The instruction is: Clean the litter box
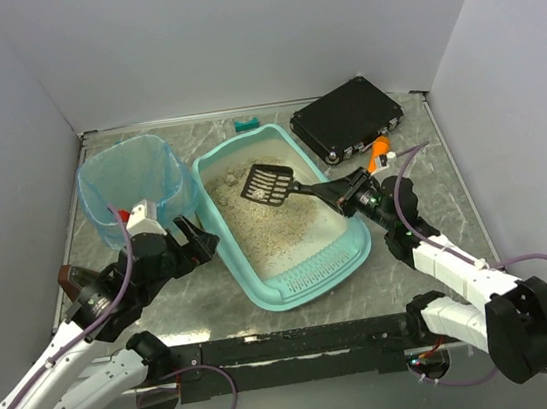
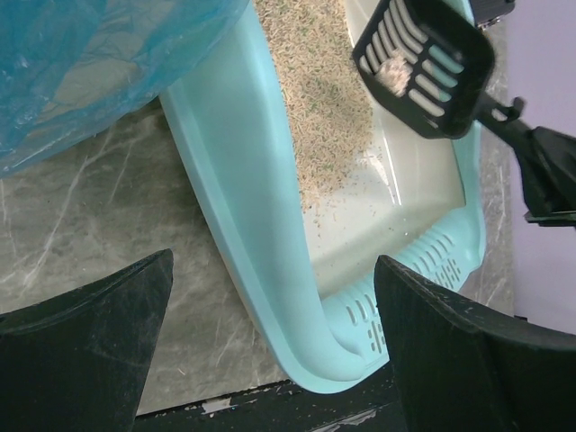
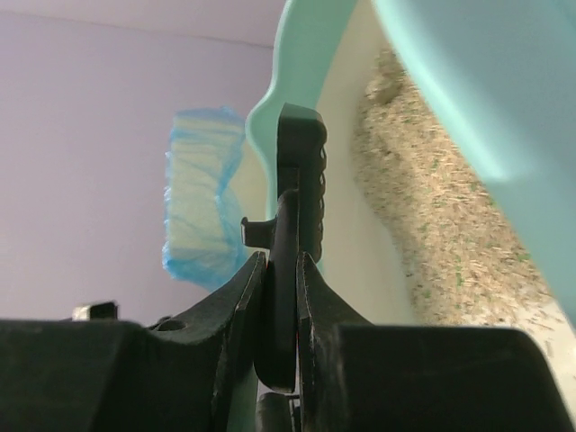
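The teal litter box (image 1: 235, 260) with a cream inner wall and beige litter lies mid-table, its ribbed slotted lip (image 1: 318, 274) toward me. My right gripper (image 1: 338, 193) is shut on the handle of a black slotted scoop (image 1: 268, 185), held above the litter; a pale clump sits in the scoop (image 2: 389, 74). The right wrist view shows the fingers (image 3: 245, 297) clamped on the scoop handle (image 3: 286, 270). My left gripper (image 1: 201, 242) is open and empty, at the box's left rim (image 2: 243, 207) near its front corner.
A white bin lined with a blue bag (image 1: 133, 188) stands left of the box, close behind the left gripper. A black case (image 1: 347, 117) lies at the back right, with an orange object (image 1: 379, 150) beside it. A small teal item (image 1: 247, 124) lies at the back.
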Motion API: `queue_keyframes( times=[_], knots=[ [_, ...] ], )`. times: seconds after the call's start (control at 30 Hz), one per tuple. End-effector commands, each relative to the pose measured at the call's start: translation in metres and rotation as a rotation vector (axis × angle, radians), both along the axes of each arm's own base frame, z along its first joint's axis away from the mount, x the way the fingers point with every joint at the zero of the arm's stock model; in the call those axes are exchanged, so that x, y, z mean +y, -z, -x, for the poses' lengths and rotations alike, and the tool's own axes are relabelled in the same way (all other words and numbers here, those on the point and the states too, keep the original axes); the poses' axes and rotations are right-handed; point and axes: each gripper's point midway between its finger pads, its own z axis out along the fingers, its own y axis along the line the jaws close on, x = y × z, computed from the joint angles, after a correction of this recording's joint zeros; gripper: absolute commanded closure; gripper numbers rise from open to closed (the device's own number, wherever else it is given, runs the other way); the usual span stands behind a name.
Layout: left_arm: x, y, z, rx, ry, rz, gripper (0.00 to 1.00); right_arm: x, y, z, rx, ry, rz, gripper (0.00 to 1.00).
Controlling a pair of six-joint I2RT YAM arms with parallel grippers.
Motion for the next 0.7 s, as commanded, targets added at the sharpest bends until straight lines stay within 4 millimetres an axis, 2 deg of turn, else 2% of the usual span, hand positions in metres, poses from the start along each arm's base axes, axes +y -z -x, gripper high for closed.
queue_keyframes(
  times=[0.0,0.1,0.13,0.17,0.2,0.23,0.3,0.33,0.5,0.53,0.6,0.63,0.67],
  knots=[
    [0.000,-0.003,-0.005,-0.012,-0.022,0.010,0.03,0.017,-0.040,0.005,-0.092,-0.109,-0.112,1.00],
    [-0.001,-0.009,-0.004,-0.026,-0.010,0.020,0.03,0.012,-0.044,-0.001,-0.091,-0.067,-0.130,1.00],
    [0.001,-0.009,-0.003,-0.028,-0.020,0.020,0.03,0.011,-0.057,-0.003,-0.117,-0.062,-0.124,1.00],
    [0.003,-0.010,-0.003,-0.033,-0.029,0.025,0.03,0.012,-0.060,-0.003,-0.129,-0.068,-0.097,1.00],
    [0.005,-0.010,-0.004,-0.038,-0.039,0.025,0.03,0.014,-0.055,-0.001,-0.094,-0.074,-0.073,1.00],
    [0.005,-0.009,-0.004,-0.039,-0.041,0.027,0.03,0.013,-0.067,-0.002,-0.119,-0.068,-0.071,1.00],
    [0.004,-0.010,-0.003,-0.046,-0.033,0.038,0.03,0.015,-0.071,0.000,-0.120,-0.068,-0.067,1.00],
    [0.004,-0.010,-0.003,-0.051,-0.030,0.041,0.03,0.016,-0.081,0.000,-0.135,-0.062,-0.068,1.00],
    [0.001,-0.006,-0.006,-0.045,-0.024,0.025,0.03,0.034,-0.098,0.001,-0.100,-0.102,-0.074,1.00],
    [-0.001,-0.006,-0.006,-0.041,-0.015,0.019,0.03,0.037,-0.111,0.001,-0.112,-0.108,-0.088,1.00],
    [-0.003,-0.005,-0.007,-0.042,-0.008,0.017,0.03,0.048,-0.117,-0.002,-0.098,-0.113,-0.076,1.00],
    [-0.004,-0.005,-0.007,-0.041,-0.003,0.015,0.03,0.054,-0.141,-0.003,-0.151,-0.115,-0.066,1.00],
    [-0.004,-0.003,-0.007,-0.038,-0.001,0.013,0.03,0.059,-0.142,-0.002,-0.136,-0.121,-0.041,1.00]
  ],
)
